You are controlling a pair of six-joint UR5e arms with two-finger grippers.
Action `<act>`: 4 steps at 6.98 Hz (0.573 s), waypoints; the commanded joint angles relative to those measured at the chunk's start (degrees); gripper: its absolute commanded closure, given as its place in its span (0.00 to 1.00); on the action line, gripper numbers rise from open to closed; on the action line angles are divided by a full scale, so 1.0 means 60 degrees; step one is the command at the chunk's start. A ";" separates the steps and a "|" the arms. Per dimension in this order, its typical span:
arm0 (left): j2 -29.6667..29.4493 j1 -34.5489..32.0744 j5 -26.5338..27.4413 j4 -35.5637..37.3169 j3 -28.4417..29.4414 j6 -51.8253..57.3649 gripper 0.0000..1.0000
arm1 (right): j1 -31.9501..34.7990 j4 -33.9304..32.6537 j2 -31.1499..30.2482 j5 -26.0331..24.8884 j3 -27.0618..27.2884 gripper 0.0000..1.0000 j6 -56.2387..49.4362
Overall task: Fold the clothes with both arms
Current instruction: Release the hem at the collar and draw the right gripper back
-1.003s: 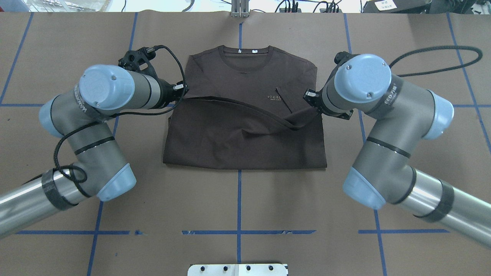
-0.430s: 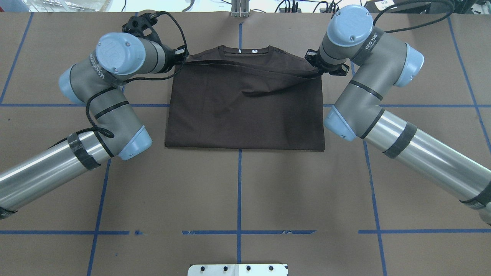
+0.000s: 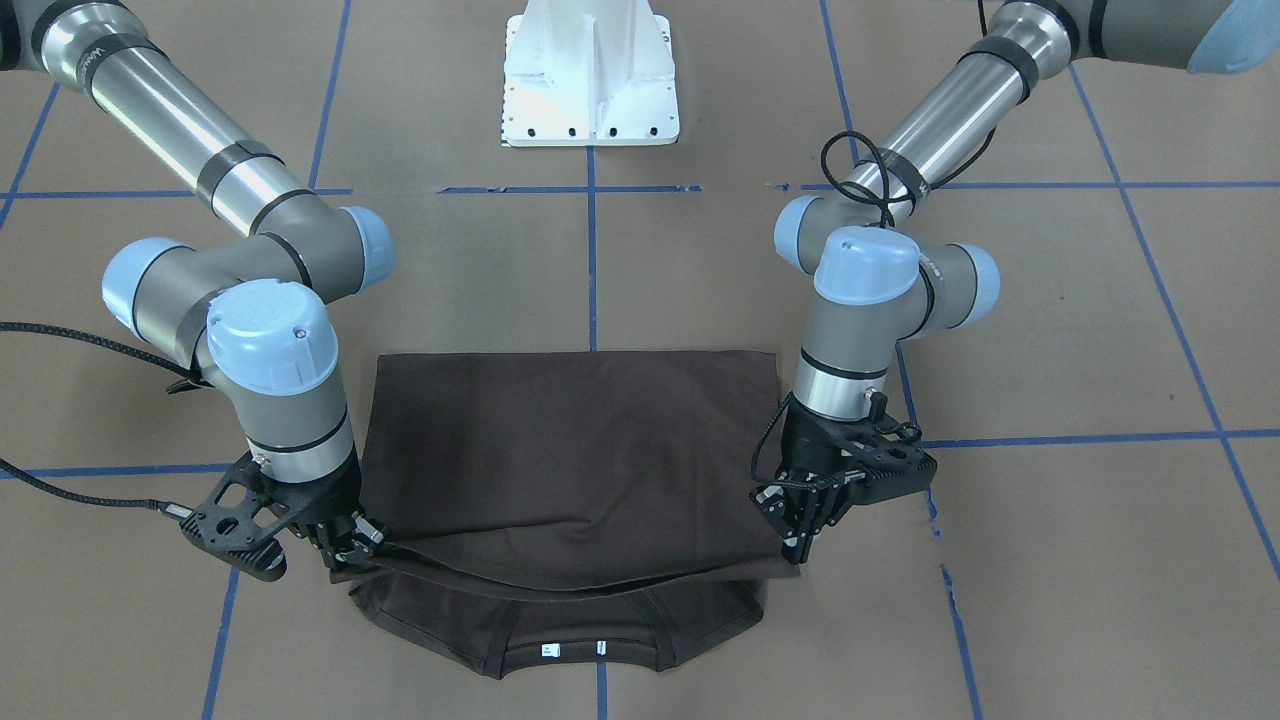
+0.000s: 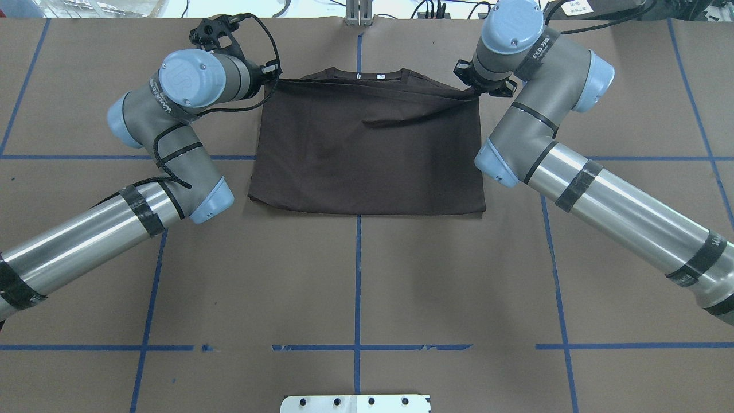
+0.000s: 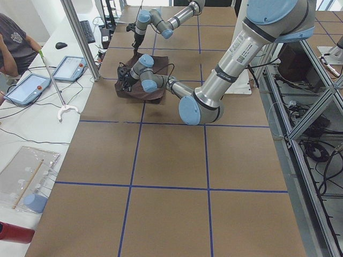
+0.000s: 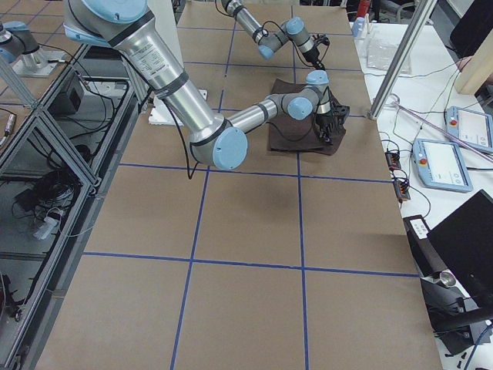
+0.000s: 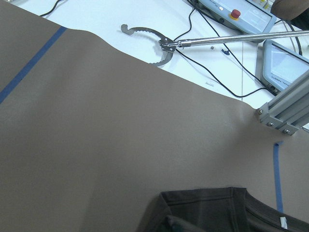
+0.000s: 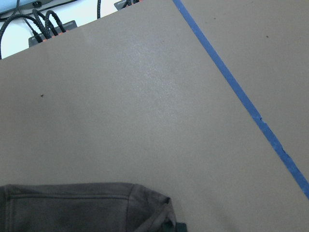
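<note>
Two corners pinched, the fold nearly laid.
Both lower corners of the T-shirt (image 4: 367, 155) were clamped, one in the left gripper (image 3: 797, 535), one in the right gripper (image 3: 352, 540), and the hem (image 3: 570, 583) was held low just short of the collar (image 3: 575, 650), far from the robot. Side folds were judged already done; lowering, release and perhaps another fold were left. Brown paper (image 4: 355, 287) gridded with blue tape (image 4: 357, 269) was spread underneath, and control tablets (image 5: 27, 88) were seen on a white bench (image 5: 32, 123) beyond.

Robotics laboratory: a brown table (image 4: 258, 275) gridded in blue tape (image 4: 357, 275) stood beside a white bench (image 5: 32, 123) bearing teach pendants (image 5: 68, 68) and aluminium framing (image 5: 80, 40).
</note>
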 commanded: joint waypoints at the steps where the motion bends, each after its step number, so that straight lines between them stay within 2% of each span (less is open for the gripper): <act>1: 0.0252 -0.0030 0.0012 -0.0241 0.0196 0.0635 0.52 | -0.0037 0.0173 0.0143 -0.0018 -0.0166 0.46 0.0127; 2: 0.0501 -0.0044 -0.0031 -0.0285 -0.0256 0.0611 0.49 | -0.0052 0.0216 0.0071 -0.0004 0.0124 0.37 0.0215; 3: 0.0590 -0.0045 -0.0075 -0.0561 -0.0493 0.0625 0.49 | -0.0459 0.0115 -0.0698 0.0054 0.1476 0.36 0.0419; 4: 0.0925 -0.0045 -0.0090 -0.0825 -0.0829 0.0582 0.49 | -0.1014 0.0216 -0.1924 0.0055 0.2838 0.36 0.1117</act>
